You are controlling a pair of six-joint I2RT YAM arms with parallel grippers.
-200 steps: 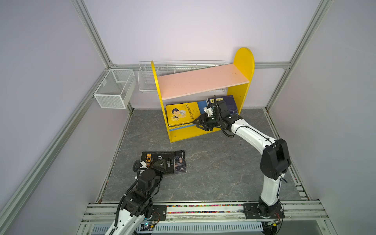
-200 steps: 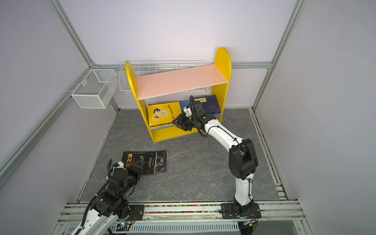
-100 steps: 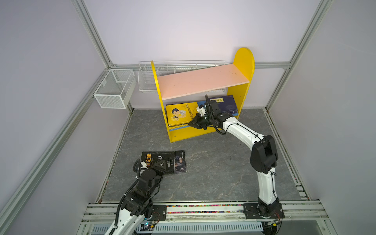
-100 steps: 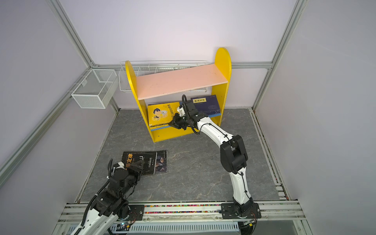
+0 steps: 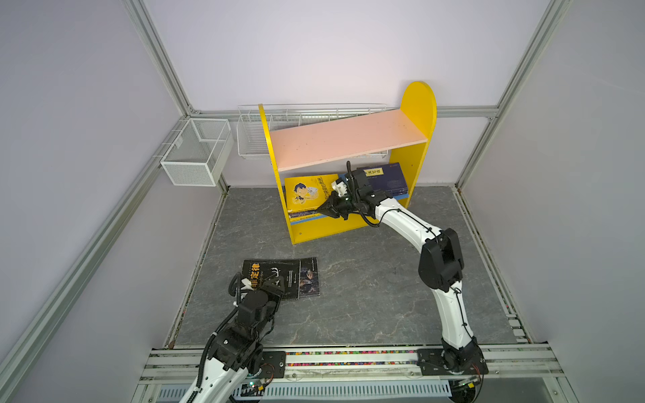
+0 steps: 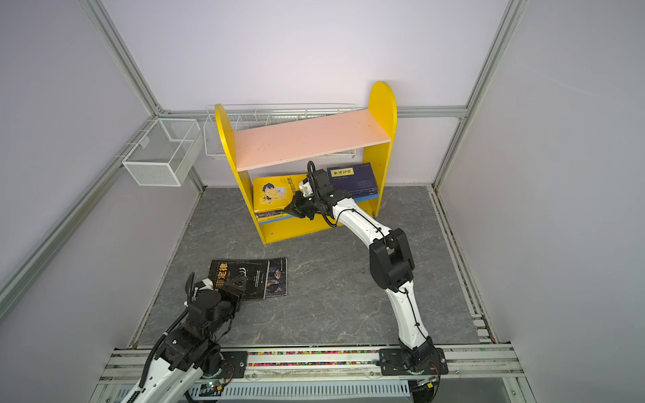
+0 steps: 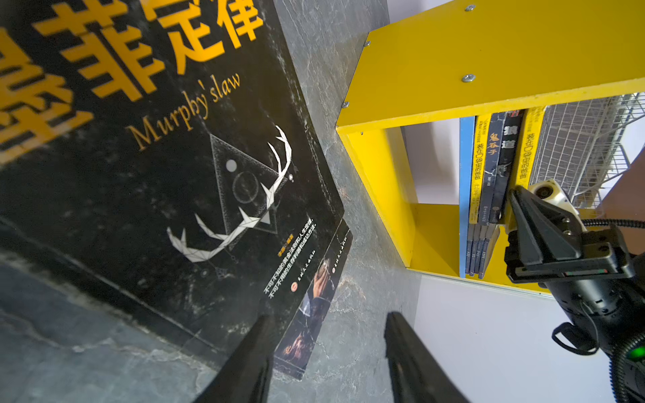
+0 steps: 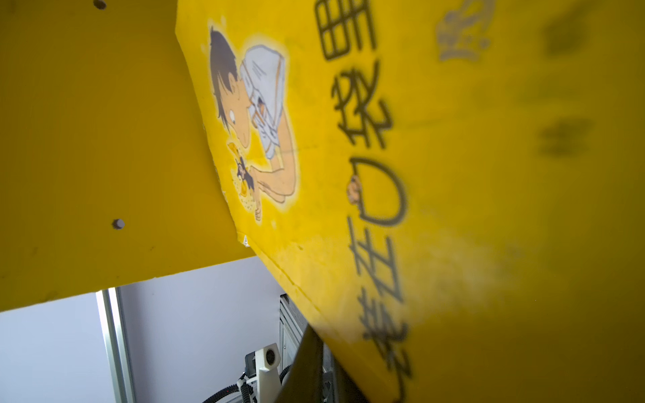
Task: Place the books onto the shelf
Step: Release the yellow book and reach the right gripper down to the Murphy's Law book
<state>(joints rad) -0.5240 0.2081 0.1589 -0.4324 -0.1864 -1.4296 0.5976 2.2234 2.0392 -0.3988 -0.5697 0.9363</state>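
The shelf [image 5: 345, 139] [image 6: 307, 139] stands at the back, its yellow side panel [image 7: 488, 59] large in the left wrist view. On its blue lower board a yellow cartoon book [image 5: 305, 192] [image 6: 274, 192] [image 8: 419, 174] tops a stack of several books [image 7: 495, 167], with a navy book [image 5: 387, 178] [image 6: 356, 179] to its right. My right gripper [image 5: 319, 209] [image 6: 288, 208] [image 7: 513, 193] is shut, its tip against that stack's front edge. A black book [image 5: 275, 275] [image 6: 241, 275] [image 7: 157, 157] lies on the floor over a darker book [image 5: 309, 282] [image 7: 314, 314]. My left gripper [image 5: 274, 284] [image 6: 237, 281] [image 7: 328, 349] hangs open over their near corner.
A white wire basket [image 5: 195, 153] hangs on the left wall, and a long wire basket [image 5: 251, 139] hangs behind the shelf. The grey marbled floor [image 5: 366, 296] lies between the floor books and the right arm's base. Metal frame posts run up the corners.
My right gripper has slid left along the lower board, from the navy book to the yellow book's stack, and shut. The left arm and the floor books have not moved.
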